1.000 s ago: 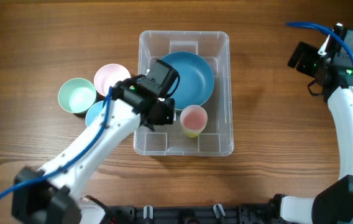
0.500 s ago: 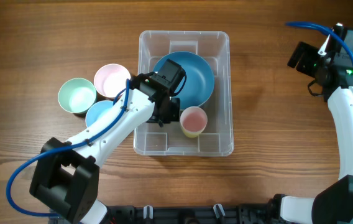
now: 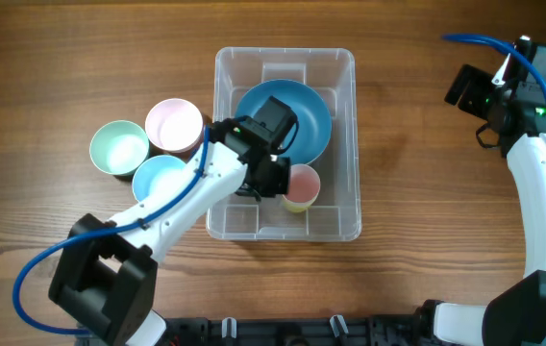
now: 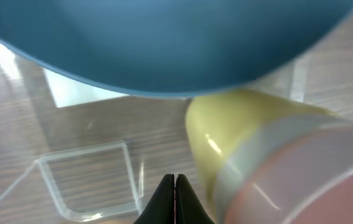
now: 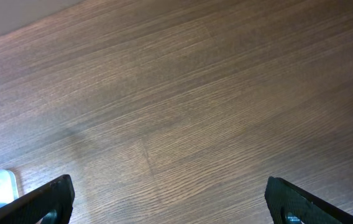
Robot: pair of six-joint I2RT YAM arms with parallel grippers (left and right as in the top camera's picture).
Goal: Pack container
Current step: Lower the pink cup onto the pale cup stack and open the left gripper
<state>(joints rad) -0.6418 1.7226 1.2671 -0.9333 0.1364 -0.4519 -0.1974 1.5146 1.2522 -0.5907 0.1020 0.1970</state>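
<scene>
Seen from overhead, the container (image 3: 354,144) sits mid-table, holding a blue bowl (image 3: 310,120) and a pink-and-yellow cup (image 3: 303,189). The left gripper (image 3: 275,179) is down inside it, just beside the cup. Its wrist camera shows the fingers pressed together, gripping nothing. In the right wrist view, the right gripper (image 5: 169,190) is spread wide and empty above the table (image 5: 164,93).

Container (image 3: 342,183): large clear plastic bin, rectangular, rounded corners, raised rim. Upright, open-topped, flat on desk (image 3: 427,211) at centre, long side running 12 to 6 o'clock. White label (image 4: 71,93) on its floor. Blue bowl (image 3: 307,111) inside toward 12 o'clock; yellow cup (image 3: 304,189) with pink inside toward 5 o'clock. 6 o'clock end bare.
</scene>
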